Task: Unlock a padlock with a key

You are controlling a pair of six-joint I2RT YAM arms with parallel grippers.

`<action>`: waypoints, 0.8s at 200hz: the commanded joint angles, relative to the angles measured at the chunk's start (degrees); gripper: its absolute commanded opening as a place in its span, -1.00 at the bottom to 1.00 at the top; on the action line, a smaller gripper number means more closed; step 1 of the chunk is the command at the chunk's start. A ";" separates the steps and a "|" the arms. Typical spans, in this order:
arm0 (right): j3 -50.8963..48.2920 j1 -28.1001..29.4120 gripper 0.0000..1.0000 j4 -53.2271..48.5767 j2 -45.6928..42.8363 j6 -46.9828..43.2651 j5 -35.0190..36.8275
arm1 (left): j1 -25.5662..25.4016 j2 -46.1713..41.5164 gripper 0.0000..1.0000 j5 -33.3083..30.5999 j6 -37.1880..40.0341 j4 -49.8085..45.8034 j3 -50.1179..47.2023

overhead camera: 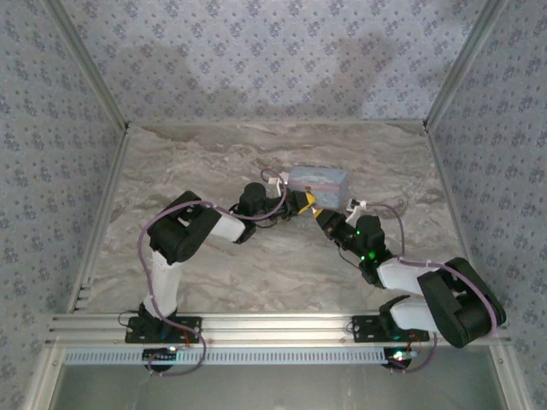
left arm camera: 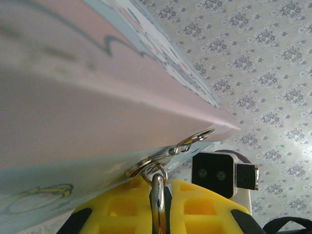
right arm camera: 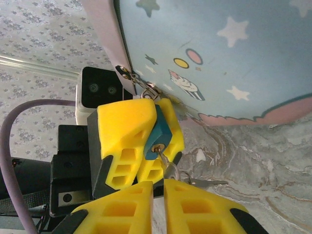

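Clamping the padlock (right arm camera: 157, 132) by its body, the left gripper (left arm camera: 158, 190) has its fingers narrow on it. The shackle is hooked into the cartoon tin's (right arm camera: 234, 53) hasp (right arm camera: 146, 90) at 12 o'clock. The right gripper (right arm camera: 158, 187), at 6 o'clock of the padlock, has its fingers still a little open at the key (right arm camera: 160, 152), whose blade is in the keyhole. A second key (right arm camera: 207, 183) sticks out at 3 o'clock.

left hand (left arm camera: 159, 214) pinches a padlock's body, its metal shackle (left arm camera: 157, 190) looped through the hasp ring (left arm camera: 146, 167) on the pastel tin (left arm camera: 87, 97).
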 commanded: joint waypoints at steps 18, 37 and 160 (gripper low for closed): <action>1.78 -0.50 -0.74 0.92 0.60 -0.18 0.52 | -1.40 -0.98 -1.00 2.21 -0.83 4.01 2.54; 2.17 -0.89 -0.76 1.16 1.44 -0.05 0.20 | -1.70 -0.75 -1.00 2.34 -0.90 4.14 2.70; 3.84 -1.61 -0.69 1.76 4.01 0.30 -2.05 | -1.68 -0.69 -1.00 1.68 -1.17 4.37 2.26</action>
